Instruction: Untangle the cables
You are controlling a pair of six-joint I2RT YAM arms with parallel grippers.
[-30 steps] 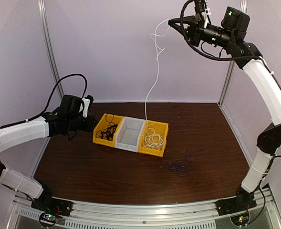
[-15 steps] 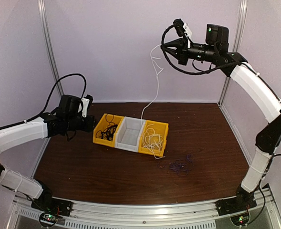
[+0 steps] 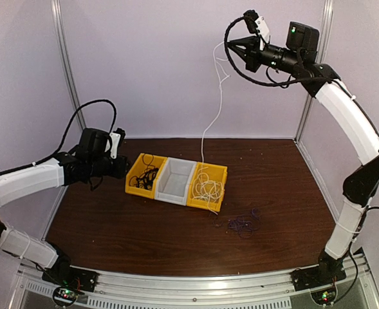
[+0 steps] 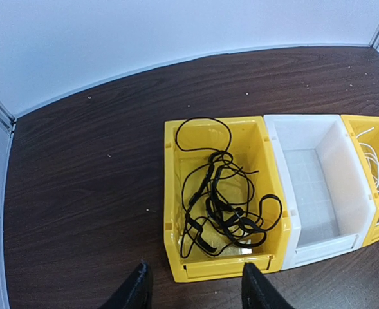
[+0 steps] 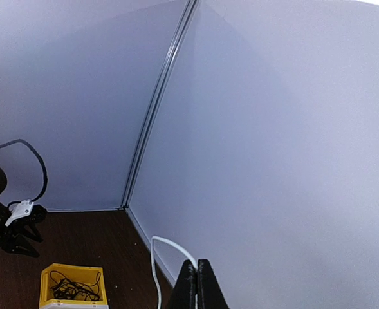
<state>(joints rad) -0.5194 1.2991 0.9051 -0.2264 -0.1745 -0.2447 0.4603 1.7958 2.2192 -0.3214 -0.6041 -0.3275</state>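
Note:
My right gripper point(image 3: 233, 45) is raised high at the back and is shut on the white cable point(image 3: 219, 96). The cable hangs down from it into the right yellow bin point(image 3: 222, 172), where the rest lies coiled. In the right wrist view the shut gripper point(image 5: 197, 273) pinches the white cable point(image 5: 154, 257). Black cables point(image 4: 224, 199) lie tangled in the left yellow bin point(image 4: 170, 193). My left gripper point(image 4: 192, 290) is open and empty, just to the left of that bin; it also shows in the top view point(image 3: 120, 166). A dark purplish cable point(image 3: 242, 223) lies loose on the table.
A white bin point(image 3: 165, 177) stands between the two yellow bins; it looks empty in the left wrist view point(image 4: 340, 148). Walls and metal posts point(image 3: 64, 64) close the table at the back and sides.
My right gripper dropped and swung left, then rose and moved back right with the white cable. The cable's hanging part shifted with it. The left arm has not moved.

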